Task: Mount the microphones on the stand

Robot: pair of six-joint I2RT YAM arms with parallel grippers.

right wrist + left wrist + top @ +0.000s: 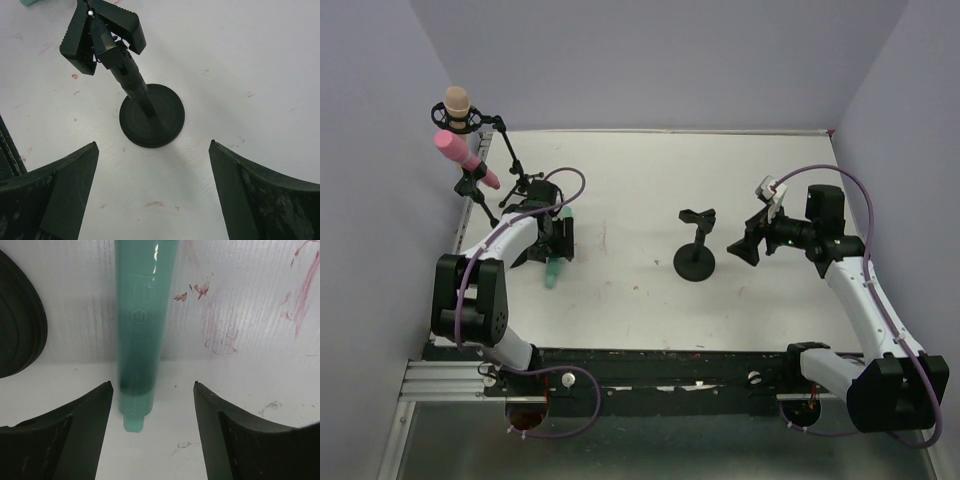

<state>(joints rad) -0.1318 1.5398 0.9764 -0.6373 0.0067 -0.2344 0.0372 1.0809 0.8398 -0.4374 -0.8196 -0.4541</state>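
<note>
The teal-green microphone [142, 330] lies flat on the white table, its tail end between the jaws of my left gripper [152, 385], which is open and not touching it. In the top view the left gripper [560, 242] hovers over the teal microphone [553, 272]. The peach-beige microphone [457, 105] and the pink microphone [465, 158] sit in clips on the tall stand [510, 155] at the far left. A small black desk stand [695, 250] with an empty clip [100, 30] stands mid-table. My right gripper [152, 145] is open and empty, just right of it [745, 247].
A dark rounded base [20, 330] lies close to the left of the teal microphone. The table [650, 170] carries faint red marks. Grey walls close in the left, back and right sides. The desk stand's round base [152, 120] sits just ahead of the right jaws.
</note>
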